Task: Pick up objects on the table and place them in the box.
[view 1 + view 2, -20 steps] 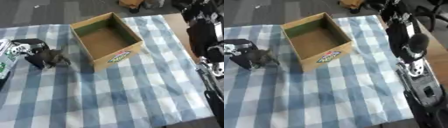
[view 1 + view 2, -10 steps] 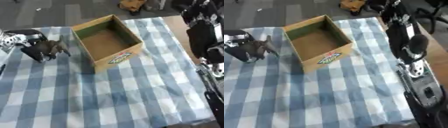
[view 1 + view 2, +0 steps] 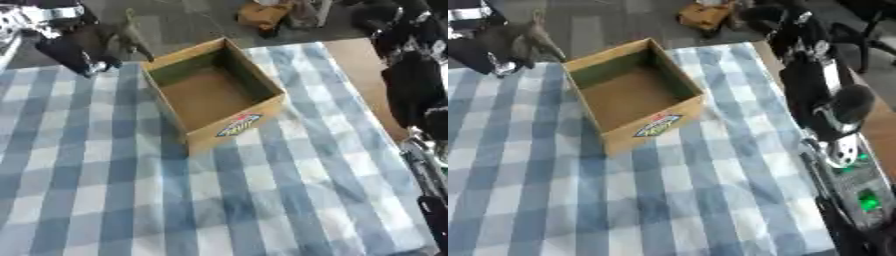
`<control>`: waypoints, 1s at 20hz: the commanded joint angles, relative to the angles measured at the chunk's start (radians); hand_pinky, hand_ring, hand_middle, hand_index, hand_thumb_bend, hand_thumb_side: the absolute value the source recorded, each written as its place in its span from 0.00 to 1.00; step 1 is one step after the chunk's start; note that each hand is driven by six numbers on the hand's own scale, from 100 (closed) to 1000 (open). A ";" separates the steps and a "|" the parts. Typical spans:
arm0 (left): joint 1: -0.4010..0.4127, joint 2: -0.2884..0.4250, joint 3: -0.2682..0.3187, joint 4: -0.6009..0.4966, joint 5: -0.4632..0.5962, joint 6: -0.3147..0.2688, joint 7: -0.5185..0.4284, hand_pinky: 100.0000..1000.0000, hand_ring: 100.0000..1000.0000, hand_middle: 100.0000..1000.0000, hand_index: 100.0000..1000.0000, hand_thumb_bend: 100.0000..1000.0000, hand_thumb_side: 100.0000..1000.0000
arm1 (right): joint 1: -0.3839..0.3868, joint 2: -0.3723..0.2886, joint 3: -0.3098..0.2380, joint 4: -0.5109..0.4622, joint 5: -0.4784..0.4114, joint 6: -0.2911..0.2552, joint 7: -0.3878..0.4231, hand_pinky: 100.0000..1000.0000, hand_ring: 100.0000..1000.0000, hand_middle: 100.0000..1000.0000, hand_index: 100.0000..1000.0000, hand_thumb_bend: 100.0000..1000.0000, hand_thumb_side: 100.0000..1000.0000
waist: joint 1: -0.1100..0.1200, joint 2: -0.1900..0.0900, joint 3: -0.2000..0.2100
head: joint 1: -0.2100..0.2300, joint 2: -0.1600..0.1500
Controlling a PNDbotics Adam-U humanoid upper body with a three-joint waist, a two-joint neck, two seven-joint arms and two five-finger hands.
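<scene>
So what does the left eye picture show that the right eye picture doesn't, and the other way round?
Both views show the table's bare brown edge beyond the cloth. Only the right eye view shows the right arm's lower part with a small green light. Both show the open, empty cardboard box on the blue checked cloth, and the left hand at upper left, holding a dark grey object up beside the box.

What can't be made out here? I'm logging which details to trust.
- Object in the left hand: a blurred grey-brown shape, kind unclear, both views.
- Label on the box: too blurred to read.
- Right hand: dark and blurred at upper right, both views.
</scene>
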 commanded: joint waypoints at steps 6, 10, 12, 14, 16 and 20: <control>-0.067 -0.016 0.040 -0.009 0.007 -0.031 0.081 0.53 0.56 0.43 0.08 0.00 0.16 | -0.049 -0.012 0.010 -0.009 -0.015 -0.012 0.014 0.91 1.00 0.71 0.96 0.86 1.00 | 0.006 0.018 -0.030 | 0.053 -0.029; -0.065 -0.037 0.029 -0.014 0.061 -0.074 0.085 0.54 0.56 0.43 0.08 0.00 0.16 | -0.062 -0.009 0.015 -0.009 -0.019 -0.015 0.023 0.91 1.00 0.71 0.96 0.85 1.00 | 0.008 0.035 -0.043 | 0.077 -0.033; -0.063 -0.047 0.023 -0.012 0.089 -0.092 0.087 0.54 0.56 0.43 0.07 0.00 0.16 | -0.069 -0.008 0.018 -0.009 -0.021 -0.015 0.027 0.91 1.00 0.71 0.96 0.85 1.00 | 0.010 0.043 -0.050 | 0.081 -0.039; -0.064 -0.057 0.018 -0.009 0.110 -0.107 0.091 0.54 0.56 0.43 0.07 0.00 0.16 | -0.076 -0.006 0.021 -0.009 -0.022 -0.016 0.031 0.91 1.00 0.71 0.96 0.85 1.00 | 0.012 0.051 -0.058 | 0.087 -0.047; -0.070 -0.072 0.015 -0.007 0.127 -0.123 0.095 0.53 0.56 0.42 0.06 0.00 0.16 | -0.082 -0.004 0.024 -0.009 -0.023 -0.015 0.035 0.92 1.00 0.71 0.96 0.85 1.00 | 0.014 0.059 -0.067 | 0.094 -0.057; -0.083 -0.103 0.010 0.002 0.147 -0.154 0.108 0.53 0.56 0.42 0.06 0.00 0.16 | -0.095 0.003 0.032 -0.009 -0.027 -0.013 0.046 0.92 1.00 0.71 0.96 0.84 1.00 | 0.017 0.071 -0.086 | 0.108 -0.076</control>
